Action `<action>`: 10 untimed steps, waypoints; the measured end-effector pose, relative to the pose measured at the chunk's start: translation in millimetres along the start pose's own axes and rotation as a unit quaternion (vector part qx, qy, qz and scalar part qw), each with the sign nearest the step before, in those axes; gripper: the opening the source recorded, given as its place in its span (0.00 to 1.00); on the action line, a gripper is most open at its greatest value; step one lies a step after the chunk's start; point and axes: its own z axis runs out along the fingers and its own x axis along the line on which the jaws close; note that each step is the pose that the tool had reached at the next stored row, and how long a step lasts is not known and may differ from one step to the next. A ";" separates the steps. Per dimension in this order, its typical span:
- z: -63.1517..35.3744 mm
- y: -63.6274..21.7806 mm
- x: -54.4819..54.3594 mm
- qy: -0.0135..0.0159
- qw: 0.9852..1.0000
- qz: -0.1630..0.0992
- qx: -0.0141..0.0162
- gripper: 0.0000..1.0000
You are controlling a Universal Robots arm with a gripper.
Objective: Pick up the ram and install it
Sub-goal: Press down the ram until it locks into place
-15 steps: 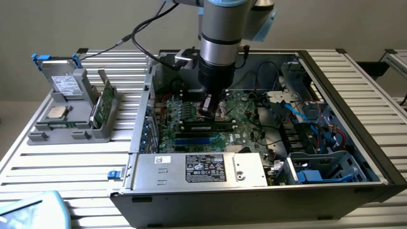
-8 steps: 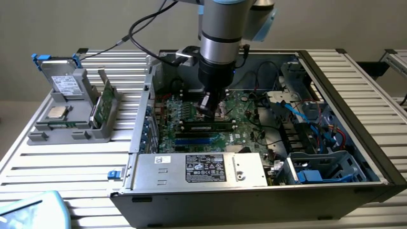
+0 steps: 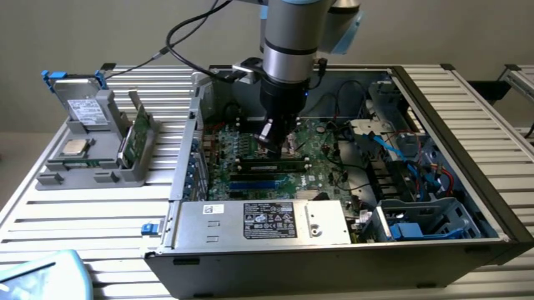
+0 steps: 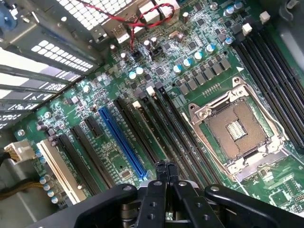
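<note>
The ram [image 3: 271, 166], a long dark stick with a row of black chips, stands on edge in a slot of the green motherboard [image 3: 321, 156] inside the open computer case. My gripper [image 3: 272, 142] hangs just above its middle. In the wrist view the gripper [image 4: 166, 167] is shut, its two black fingertips pressed together with nothing between them, over the row of long black memory slots [image 4: 161, 123]. Whether the tips touch the ram I cannot tell.
A grey tray [image 3: 50, 180] at the exterior view's left holds a hard drive [image 3: 87, 111], a silver processor chip [image 3: 74, 147] and upright green boards [image 3: 134, 136]. The power supply [image 3: 259, 222] fills the left and middle of the case front. An empty processor socket [image 4: 237, 130] and a blue slot [image 4: 122, 142] flank the memory slots.
</note>
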 end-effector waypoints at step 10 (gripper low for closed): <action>-1.8 0.0 0.1 0.003 0.998 0.060 -0.002 0.11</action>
